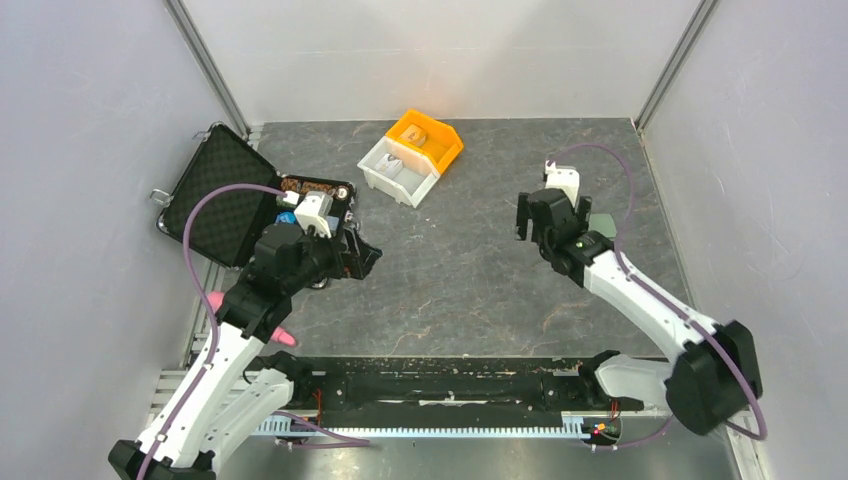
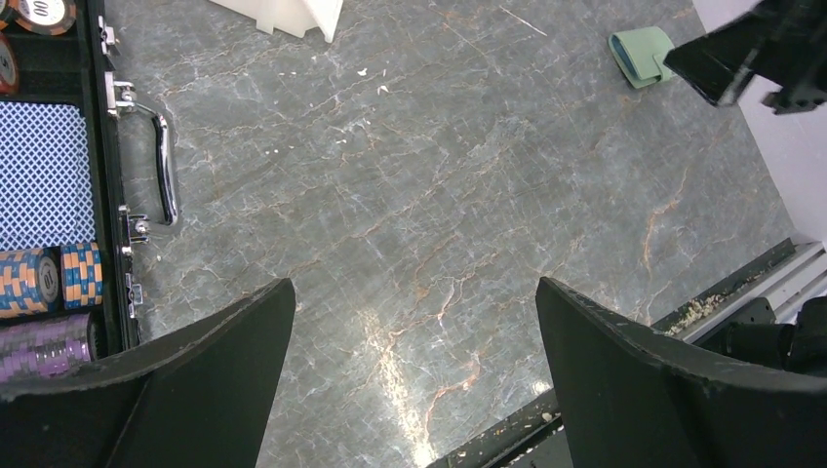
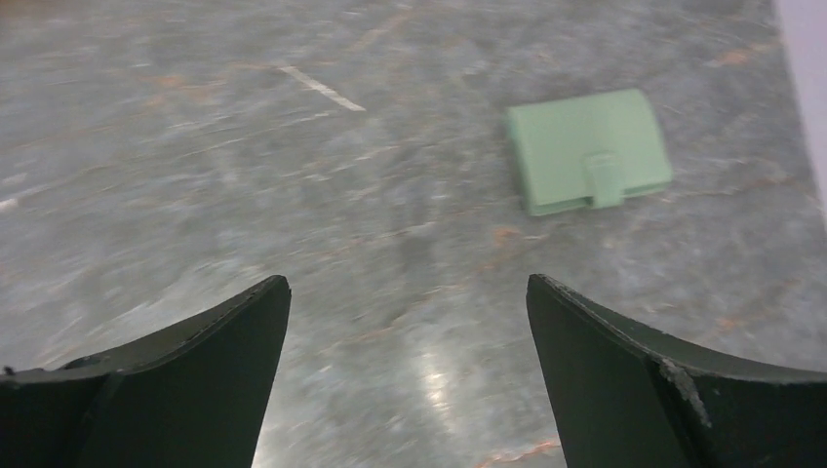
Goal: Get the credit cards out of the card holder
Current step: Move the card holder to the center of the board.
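Left end effector point(image 2: 414, 292), right end effector point(image 3: 410, 288): both wide apart, empty; card holder point(image 3: 588, 151) closed, untouched.

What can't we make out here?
- No credit cards visible: the card holder lies closed (right wrist view).
- Top view: the right arm hides part of it.
- Left wrist view: frame edge cuts the black case; from above the left arm covers part.
- Top view: contents of the bins too small.

Bare table point(image 3: 293, 195) lies around the card holder point(image 3: 588, 151); only the side wall point(image 3: 809, 78) stands close beside it.
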Controlling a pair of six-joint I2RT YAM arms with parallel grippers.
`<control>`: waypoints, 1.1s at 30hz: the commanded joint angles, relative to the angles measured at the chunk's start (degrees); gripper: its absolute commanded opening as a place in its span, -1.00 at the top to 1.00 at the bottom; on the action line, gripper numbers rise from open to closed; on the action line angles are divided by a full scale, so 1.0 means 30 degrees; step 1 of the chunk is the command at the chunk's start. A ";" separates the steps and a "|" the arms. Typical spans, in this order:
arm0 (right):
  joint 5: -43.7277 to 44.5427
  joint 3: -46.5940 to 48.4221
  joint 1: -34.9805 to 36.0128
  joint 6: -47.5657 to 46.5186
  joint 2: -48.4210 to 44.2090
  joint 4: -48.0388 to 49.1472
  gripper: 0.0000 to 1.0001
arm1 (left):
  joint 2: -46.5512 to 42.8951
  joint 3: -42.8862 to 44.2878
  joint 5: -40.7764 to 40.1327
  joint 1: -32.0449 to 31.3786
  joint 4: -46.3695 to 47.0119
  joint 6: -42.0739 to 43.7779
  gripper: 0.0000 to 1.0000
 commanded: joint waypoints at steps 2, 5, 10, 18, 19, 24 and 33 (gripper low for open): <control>0.0453 0.1443 -0.3651 -0.2414 0.2672 0.0272 -0.64 | -0.0430 -0.0175 -0.0481 -0.0165 0.0440 0.0015 -1.00; -0.0512 0.1552 -0.5634 -0.3144 0.3819 0.1038 -0.24 | -0.0236 -0.0174 -0.0940 -0.0396 0.0373 0.0149 -1.00; -0.1355 0.1987 -0.7898 -0.4076 0.5838 0.1810 0.07 | 0.0311 -0.0098 -0.1407 -0.0658 0.0118 0.0312 -1.00; -0.5384 0.2635 -1.1401 -0.5051 0.8469 0.1990 0.08 | 0.0391 -0.0058 -0.1990 -0.0684 0.0030 0.0563 -1.00; -0.5486 0.2678 -1.1620 -0.5129 0.8646 0.2038 0.09 | 0.0364 -0.0061 -0.2097 -0.0672 0.0030 0.0572 -1.00; -0.6835 0.2950 -1.2526 -0.5073 0.9325 0.2170 0.12 | 0.0324 -0.0044 -0.2214 -0.0670 0.0026 0.0605 -1.00; -0.7665 0.3194 -1.2914 -0.5403 1.0350 0.2101 0.15 | 0.0017 -0.0157 -0.2267 -0.0682 -0.0061 0.0634 -1.00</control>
